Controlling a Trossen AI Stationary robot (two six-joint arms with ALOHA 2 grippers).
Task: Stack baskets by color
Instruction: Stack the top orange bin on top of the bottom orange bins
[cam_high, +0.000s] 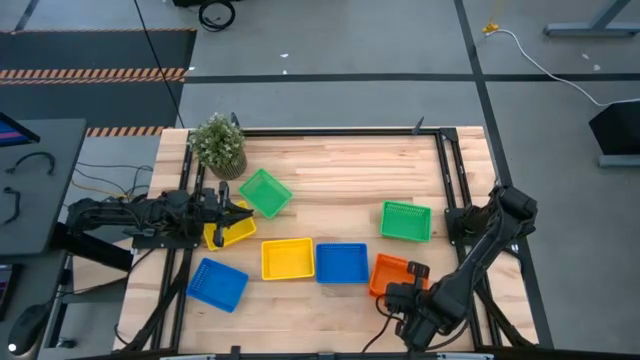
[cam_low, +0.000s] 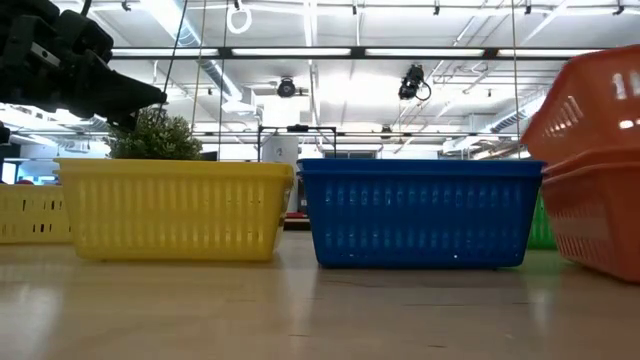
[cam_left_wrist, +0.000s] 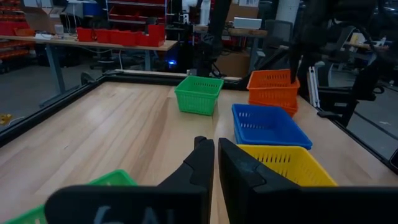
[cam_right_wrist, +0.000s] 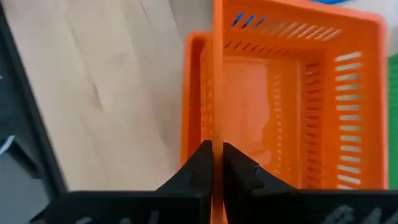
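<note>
Two orange baskets sit near the table's right front, one (cam_right_wrist: 280, 93) tilted inside the other (cam_right_wrist: 193, 106). My right gripper (cam_right_wrist: 216, 158) is over them (cam_high: 392, 272), shut on the upper one's wall. Yellow (cam_high: 287, 258) and blue (cam_high: 341, 263) baskets stand side by side at the front centre. Another blue basket (cam_high: 218, 284) lies front left, and a green one (cam_high: 406, 221) right of centre. A second green basket (cam_high: 265, 192) lies left of centre. My left gripper (cam_left_wrist: 216, 155) waits shut and level at the left edge, above a yellow basket (cam_high: 228, 234). My right gripper pinches one side wall of the upper orange basket at its rim (cam_right_wrist: 212, 124), one finger inside the basket and one outside. The fingers come steeply from above. The basket is tilted (cam_low: 590, 100), its raised side up over the lower orange basket (cam_low: 600, 220).
A small potted plant (cam_high: 217, 145) stands at the far left corner. A dark metal frame (cam_high: 450, 180) runs along the table's edges. Bare wood lies along the far side and in the middle of the table.
</note>
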